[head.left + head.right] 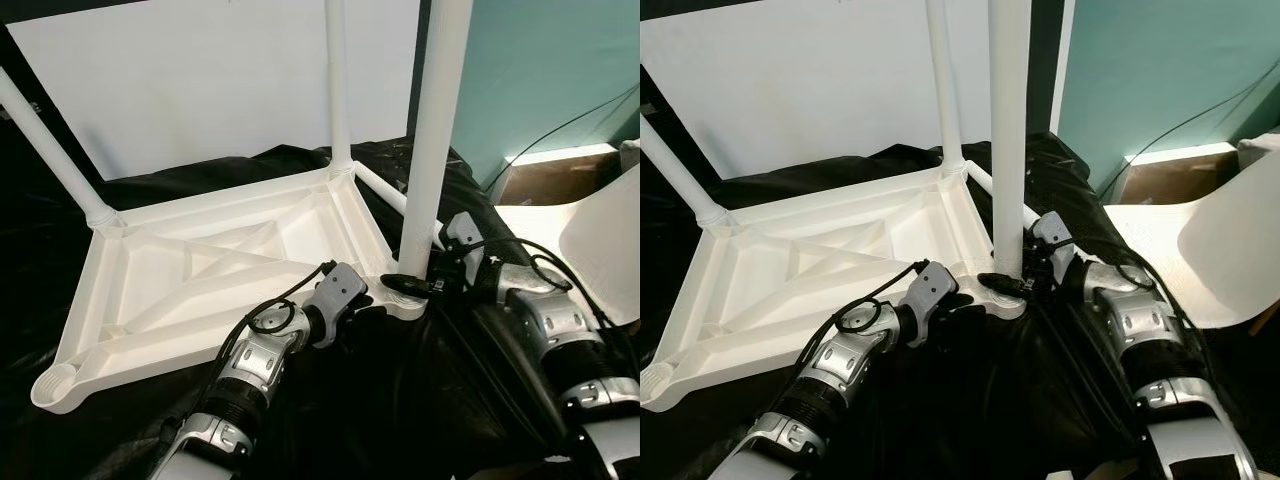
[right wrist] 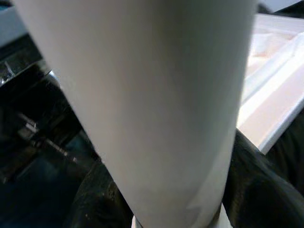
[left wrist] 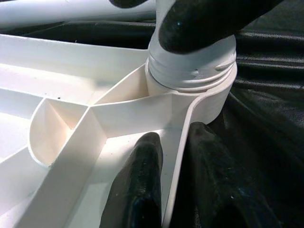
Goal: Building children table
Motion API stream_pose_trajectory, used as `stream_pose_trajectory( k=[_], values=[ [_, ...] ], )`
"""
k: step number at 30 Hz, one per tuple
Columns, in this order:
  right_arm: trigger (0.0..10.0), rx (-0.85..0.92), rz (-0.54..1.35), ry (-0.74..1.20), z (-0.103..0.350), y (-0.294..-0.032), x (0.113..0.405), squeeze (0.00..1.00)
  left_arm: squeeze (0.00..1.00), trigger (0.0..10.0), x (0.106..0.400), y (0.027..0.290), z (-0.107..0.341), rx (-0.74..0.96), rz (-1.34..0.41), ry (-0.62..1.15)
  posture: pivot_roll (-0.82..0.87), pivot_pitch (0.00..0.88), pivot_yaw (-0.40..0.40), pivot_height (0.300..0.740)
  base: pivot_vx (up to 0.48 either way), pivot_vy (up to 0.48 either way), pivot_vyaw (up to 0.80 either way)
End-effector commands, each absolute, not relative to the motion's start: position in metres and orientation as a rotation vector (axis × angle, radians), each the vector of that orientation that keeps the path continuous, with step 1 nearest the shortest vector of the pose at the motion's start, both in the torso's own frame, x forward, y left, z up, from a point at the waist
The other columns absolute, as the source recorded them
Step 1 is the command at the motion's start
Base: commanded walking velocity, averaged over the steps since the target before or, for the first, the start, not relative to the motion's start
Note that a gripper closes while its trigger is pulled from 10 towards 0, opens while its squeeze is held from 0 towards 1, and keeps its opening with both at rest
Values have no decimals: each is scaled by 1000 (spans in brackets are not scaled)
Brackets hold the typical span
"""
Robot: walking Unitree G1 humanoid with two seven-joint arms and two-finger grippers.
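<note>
Both silver arms reach forward from the near edge toward one corner of the upturned white plastic tabletop (image 1: 215, 265), which lies underside-up on black cloth (image 1: 420, 400).

On the left, the left gripper (image 3: 173, 183) sits at the tabletop's near edge beside the corner socket; its two black fingers (image 3: 137, 190) are narrowly parted and straddle the thin outer rim — one inside the tray-like underside, one outside against the cloth, both close against the rim.

At the corner itself stands the near table leg (image 1: 432, 140), a white tube rising upright out of the socket, its threaded collar seated in the round boss. The right gripper (image 1: 410, 284) is at the base of this leg, black fingers wrapped round it just above the collar, pinching the tube.

The tabletop's underside shows raised ribs crossing diagonally between the corners. Two more white legs are fitted: one at the far left corner (image 1: 50, 150), leaning outward, and one at the far corner (image 1: 338, 85), upright. The nearest left corner socket (image 1: 58, 380) is open.

To the right, a white chair shell (image 1: 600, 250) rests beside the cloth, near a teal wall (image 1: 540, 70).
</note>
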State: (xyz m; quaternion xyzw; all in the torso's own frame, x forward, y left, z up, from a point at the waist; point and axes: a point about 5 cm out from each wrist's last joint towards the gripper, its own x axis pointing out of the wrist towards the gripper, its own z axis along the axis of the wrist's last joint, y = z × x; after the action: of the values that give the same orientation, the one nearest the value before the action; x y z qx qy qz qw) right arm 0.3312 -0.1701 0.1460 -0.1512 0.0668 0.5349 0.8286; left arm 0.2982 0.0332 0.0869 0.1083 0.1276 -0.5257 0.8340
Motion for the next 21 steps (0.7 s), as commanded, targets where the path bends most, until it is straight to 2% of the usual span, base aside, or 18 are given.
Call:
stream_pose_trajectory(
  k=[1,10,12,13,16,18,21],
  values=[
    [0,-331,1285,219,131,-157,322,0,0,10000,279,42,42,222,-1087,495,25,0,59,740,0,0,0],
    [0,-273,1259,213,128,-157,322,0,0,10000,279,41,41,222,-1089,496,22,0,60,740,0,0,0],
    [0,-232,1227,185,126,-152,321,0,0,10000,279,41,41,221,-1090,496,20,0,57,740,0,0,0],
    [0,-155,1120,109,119,-135,315,0,0,10000,279,40,41,220,-1088,494,25,0,53,740,0,0,0],
    [0,-155,1120,109,119,-135,315,0,0,10000,279,40,41,220,-1088,494,25,0,53,740,0,0,0],
    [0,11,890,-15,112,-104,298,0,0,10000,280,41,42,219,-1085,492,22,0,55,740,0,0,0],
    [0,99,728,-63,114,-99,297,0,0,10000,280,42,42,219,-1085,493,19,0,57,740,0,0,0]
  ],
)
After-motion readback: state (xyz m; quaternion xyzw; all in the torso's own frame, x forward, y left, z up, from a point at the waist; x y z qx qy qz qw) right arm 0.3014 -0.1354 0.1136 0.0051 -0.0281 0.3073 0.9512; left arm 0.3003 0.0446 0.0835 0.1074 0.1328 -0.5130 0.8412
